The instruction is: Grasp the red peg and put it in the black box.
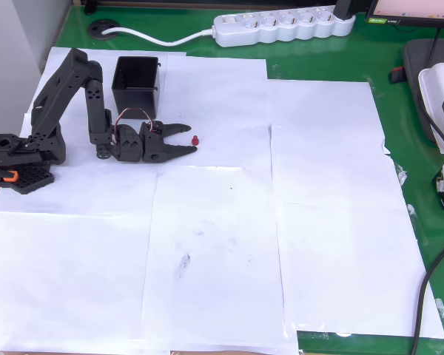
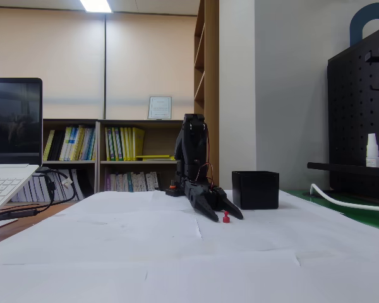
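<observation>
A black robot arm reaches low across a table papered in white sheets, its gripper (image 1: 186, 138) spread wide with the red peg (image 1: 195, 139) just off the fingertips, slightly beyond the gap between them in the overhead view. The jaws stand apart and hold nothing.

The peg rests on the paper (image 1: 229, 244) in front of the gripper, and the black box (image 1: 136, 82) waits on the far side of the arm, near the back edge of the sheets and well apart from the peg.

The peg looks like hard plastic, very light and stiff, and likely slick enough to skid or tip if one finger reaches it first. The better hold is probably across its narrow shaft, below the wider head, with both fingers closing evenly.

From above, the gap between fingertips and peg is plain, as is the box's open top. The low fixed view shows what the overhead cannot: the peg (image 2: 226, 217) stands upright with its head raised, and the gripper (image 2: 227, 214) slopes down almost to the paper beside the tall-walled box (image 2: 256, 189).
</observation>
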